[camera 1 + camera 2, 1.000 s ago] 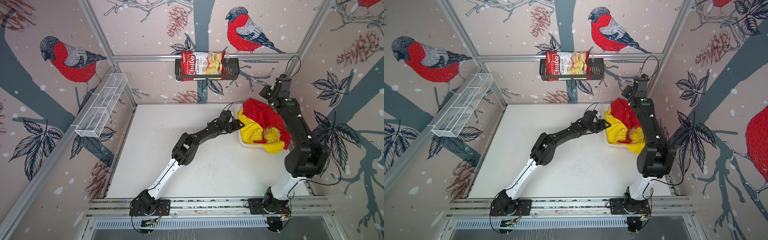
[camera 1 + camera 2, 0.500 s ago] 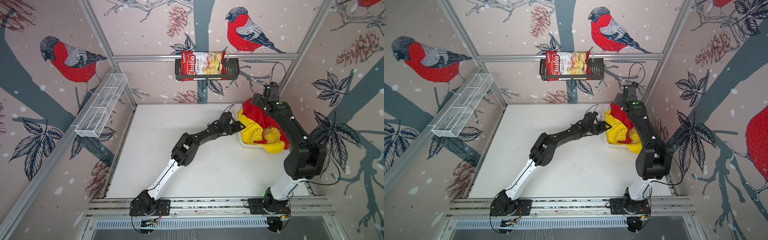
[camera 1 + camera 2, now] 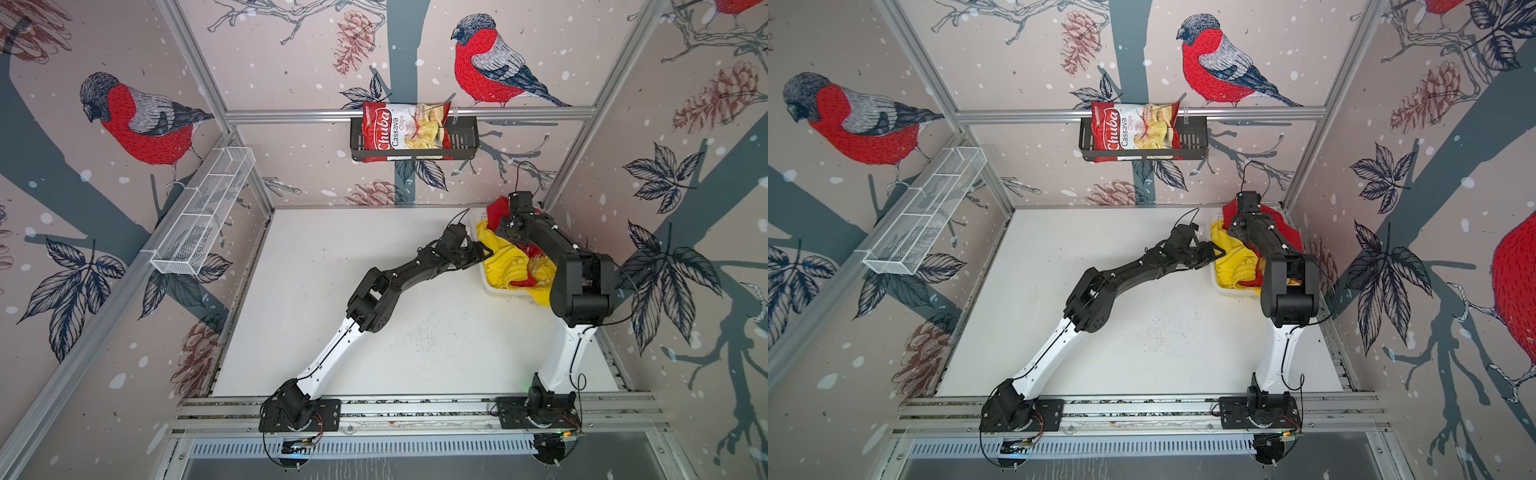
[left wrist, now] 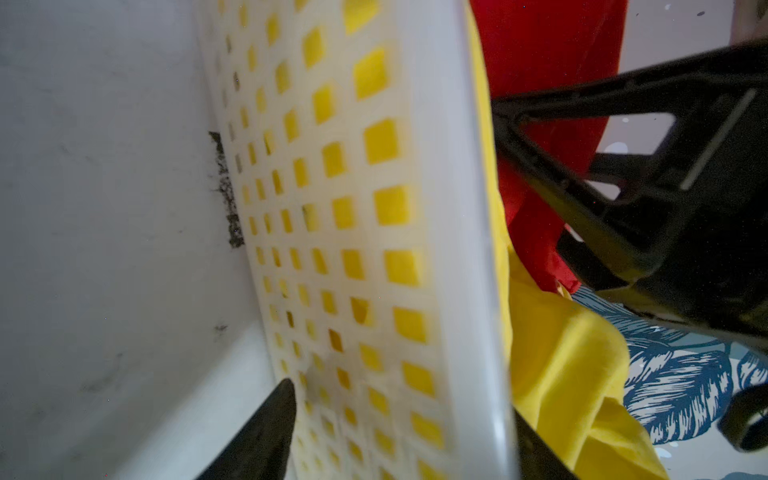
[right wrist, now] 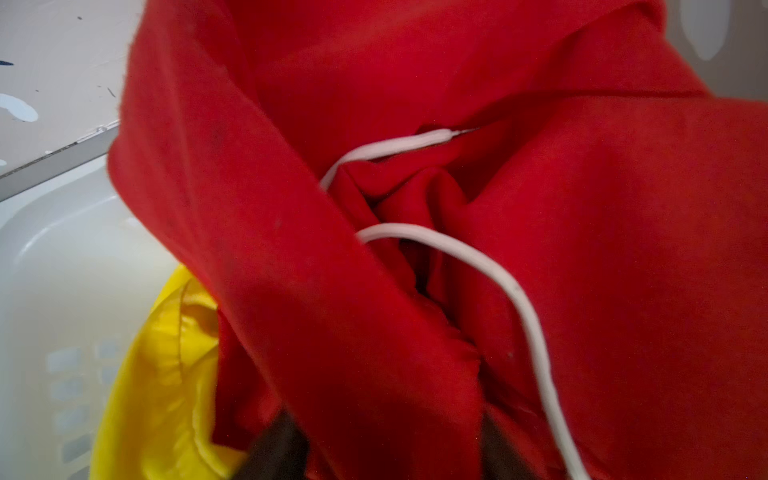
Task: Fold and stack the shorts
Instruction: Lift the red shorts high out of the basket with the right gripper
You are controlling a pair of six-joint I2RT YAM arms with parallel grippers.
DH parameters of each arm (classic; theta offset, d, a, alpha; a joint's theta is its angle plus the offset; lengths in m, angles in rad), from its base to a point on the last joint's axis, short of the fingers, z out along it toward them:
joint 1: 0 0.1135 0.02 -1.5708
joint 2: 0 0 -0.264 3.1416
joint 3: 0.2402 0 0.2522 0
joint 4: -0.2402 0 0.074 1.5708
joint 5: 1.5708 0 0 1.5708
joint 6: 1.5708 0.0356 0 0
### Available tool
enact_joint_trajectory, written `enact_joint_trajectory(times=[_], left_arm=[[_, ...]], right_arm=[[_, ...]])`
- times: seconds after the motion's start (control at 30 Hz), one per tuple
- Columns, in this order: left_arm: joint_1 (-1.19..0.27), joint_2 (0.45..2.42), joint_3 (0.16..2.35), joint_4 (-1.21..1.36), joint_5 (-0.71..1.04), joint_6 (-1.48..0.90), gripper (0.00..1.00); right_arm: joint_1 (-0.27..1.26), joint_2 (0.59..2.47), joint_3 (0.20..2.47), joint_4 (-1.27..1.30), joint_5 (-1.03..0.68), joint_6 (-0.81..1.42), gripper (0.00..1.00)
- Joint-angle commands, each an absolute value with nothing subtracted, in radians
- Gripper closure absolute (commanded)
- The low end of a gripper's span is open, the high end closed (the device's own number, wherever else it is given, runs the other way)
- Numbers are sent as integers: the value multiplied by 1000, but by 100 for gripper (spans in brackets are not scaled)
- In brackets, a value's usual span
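A white bench (image 3: 332, 291) is enclosed by walls papered with red-breasted birds and pine cones. Its near and middle parts are bare, and no shorts are spread there yet. Further back, on the right, a white perforated plastic basket (image 4: 457, 208) stands on the bench. The left gripper (image 3: 484, 254) is set over the basket's left wall, with one of its fingers (image 4: 266, 428) outside and the other inside. They are partly open, not closed on the wall.

Inside, the bright yellow thin fabric shorts (image 3: 505, 266) are crumpled. The plain red fabric shorts (image 5: 582, 249), with a white drawstring (image 5: 478, 257), are heaped over them at the far end. There the right gripper (image 5: 390, 453) is placed, with a red fold between its partly spread fingers; whether the fold is pinched cannot be told.

The step in hand is judged to be the taking out of the red shorts. Next a firm pinch is needed, then a lift clear of the rim and of the yellow cloth.
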State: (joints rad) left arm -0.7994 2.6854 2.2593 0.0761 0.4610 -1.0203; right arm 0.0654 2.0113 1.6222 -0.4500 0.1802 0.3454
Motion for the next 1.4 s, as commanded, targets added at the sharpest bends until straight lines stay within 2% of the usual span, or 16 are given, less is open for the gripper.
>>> enact_joint_trajectory(times=[0.0, 0.33, 0.53, 0.83, 1.07, 1.23, 1.37], left_arm=[[-802, 2690, 2267, 82, 474, -1012, 34], [-804, 2686, 2247, 88, 458, -997, 34], [-811, 2689, 2253, 107, 457, -1011, 34], [-818, 2689, 2259, 95, 456, -1001, 34], [-809, 2651, 2323, 70, 469, -934, 32], [-767, 2562, 2275, 80, 528, -944, 29], [-723, 2338, 2011, 234, 526, -949, 27]], right_arm=[[74, 1949, 1626, -400, 178, 389, 99], [162, 1573, 1652, -314, 357, 399, 100], [188, 1522, 1920, -356, 382, 345, 100], [201, 1515, 2260, -169, 24, 394, 100], [221, 1508, 2322, 170, -532, 614, 99], [297, 1475, 2291, 182, -572, 623, 97], [338, 1418, 2182, 186, -547, 622, 97]])
